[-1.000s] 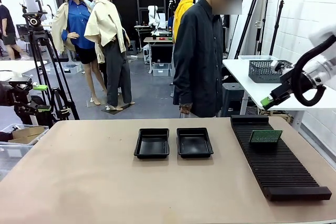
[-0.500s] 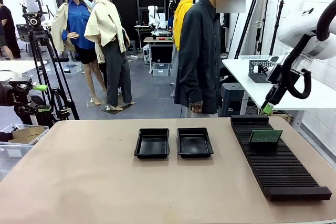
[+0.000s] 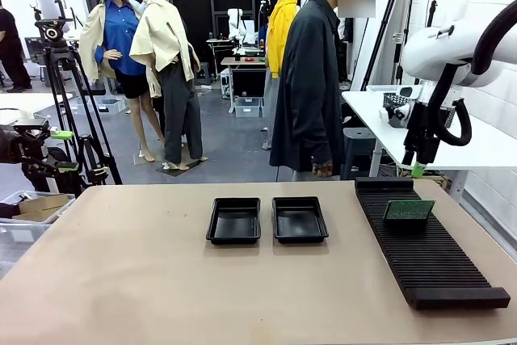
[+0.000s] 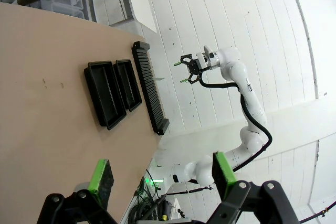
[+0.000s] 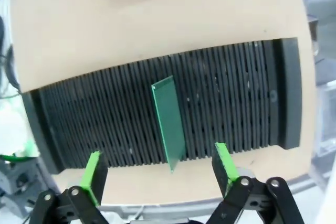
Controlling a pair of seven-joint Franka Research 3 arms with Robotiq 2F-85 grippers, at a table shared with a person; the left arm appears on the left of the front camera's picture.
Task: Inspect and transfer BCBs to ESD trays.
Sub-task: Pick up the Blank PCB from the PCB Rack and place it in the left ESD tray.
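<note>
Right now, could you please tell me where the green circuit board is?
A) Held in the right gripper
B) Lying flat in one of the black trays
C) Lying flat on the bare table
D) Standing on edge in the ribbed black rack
D: the BCB stands on edge in a slot of the rack, while the right gripper hangs open above it, holding nothing.

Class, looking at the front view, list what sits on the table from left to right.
left black tray → right black tray → slotted black rack, with one green board standing in it.
</note>
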